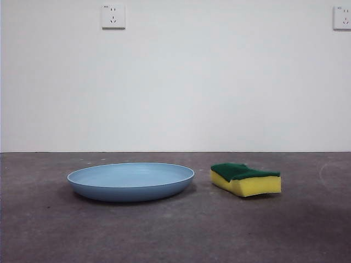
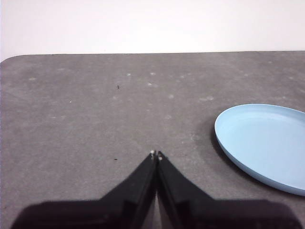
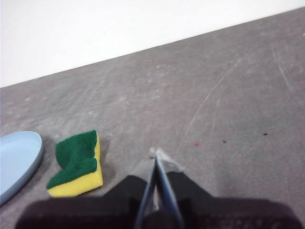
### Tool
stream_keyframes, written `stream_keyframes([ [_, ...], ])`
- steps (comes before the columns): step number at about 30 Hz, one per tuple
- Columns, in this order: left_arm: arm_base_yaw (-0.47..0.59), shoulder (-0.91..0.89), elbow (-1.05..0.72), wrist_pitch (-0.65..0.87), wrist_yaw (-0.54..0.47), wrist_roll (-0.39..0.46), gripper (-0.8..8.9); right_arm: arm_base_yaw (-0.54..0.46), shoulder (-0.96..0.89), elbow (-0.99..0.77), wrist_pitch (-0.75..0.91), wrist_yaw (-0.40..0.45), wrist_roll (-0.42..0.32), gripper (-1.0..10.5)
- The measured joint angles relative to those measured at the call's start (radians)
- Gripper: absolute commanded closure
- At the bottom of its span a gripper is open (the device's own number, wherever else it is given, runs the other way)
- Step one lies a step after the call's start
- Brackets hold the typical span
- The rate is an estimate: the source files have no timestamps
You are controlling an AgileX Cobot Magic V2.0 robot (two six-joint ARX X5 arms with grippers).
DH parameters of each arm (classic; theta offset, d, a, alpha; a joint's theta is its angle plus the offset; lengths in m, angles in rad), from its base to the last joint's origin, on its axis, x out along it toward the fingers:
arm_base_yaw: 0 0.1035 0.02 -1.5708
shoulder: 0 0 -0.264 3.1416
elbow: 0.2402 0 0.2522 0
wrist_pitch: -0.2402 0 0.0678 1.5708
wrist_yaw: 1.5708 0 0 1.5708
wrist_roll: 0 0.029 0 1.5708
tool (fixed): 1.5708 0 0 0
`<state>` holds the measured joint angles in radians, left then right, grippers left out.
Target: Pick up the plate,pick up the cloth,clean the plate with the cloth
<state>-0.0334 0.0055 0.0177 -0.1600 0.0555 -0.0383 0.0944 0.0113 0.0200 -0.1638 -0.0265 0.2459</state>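
The light-blue plate (image 1: 131, 181) lies flat on the grey table, left of centre in the front view. The cloth, a yellow sponge with a green scouring top (image 1: 245, 178), lies just right of the plate, green side up. My left gripper (image 2: 156, 154) is shut and empty above bare table, with the plate (image 2: 267, 143) off to one side. My right gripper (image 3: 157, 152) is shut and empty, with the sponge (image 3: 76, 164) and the plate's rim (image 3: 19, 160) off to its side. Neither arm shows in the front view.
The grey table (image 1: 175, 235) ends at a white wall with two sockets (image 1: 113, 16) high up. The table's far edge shows in both wrist views.
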Motion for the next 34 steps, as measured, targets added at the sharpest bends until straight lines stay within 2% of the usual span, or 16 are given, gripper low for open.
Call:
stream_keyframes([
  [6,0.000,0.019,0.038,-0.007,0.000,-0.106,8.21,0.000,0.068,0.102,-0.024,0.000,0.047,9.6],
  [10,0.000,0.078,0.109,-0.004,0.000,-0.136,8.21,0.000,0.183,0.220,-0.060,-0.002,0.061,9.6],
  [14,0.000,0.176,0.189,-0.004,0.002,-0.146,8.21,0.000,0.328,0.338,-0.083,-0.061,0.060,9.6],
  [17,0.000,0.274,0.260,-0.003,0.022,-0.146,8.21,0.000,0.450,0.431,-0.082,-0.139,0.044,9.5],
  [22,0.000,0.475,0.393,-0.013,0.125,-0.129,8.21,0.000,0.675,0.584,-0.120,-0.341,0.002,9.5],
  [27,0.000,0.686,0.550,-0.115,0.270,-0.108,8.20,0.000,0.894,0.735,-0.286,-0.479,-0.084,9.5],
  [32,0.000,0.867,0.683,-0.255,0.418,-0.103,8.13,0.000,1.046,0.866,-0.471,-0.496,-0.183,9.2],
  [34,0.000,0.919,0.720,-0.274,0.462,-0.103,7.88,0.000,1.080,0.892,-0.512,-0.496,-0.211,7.8],
])
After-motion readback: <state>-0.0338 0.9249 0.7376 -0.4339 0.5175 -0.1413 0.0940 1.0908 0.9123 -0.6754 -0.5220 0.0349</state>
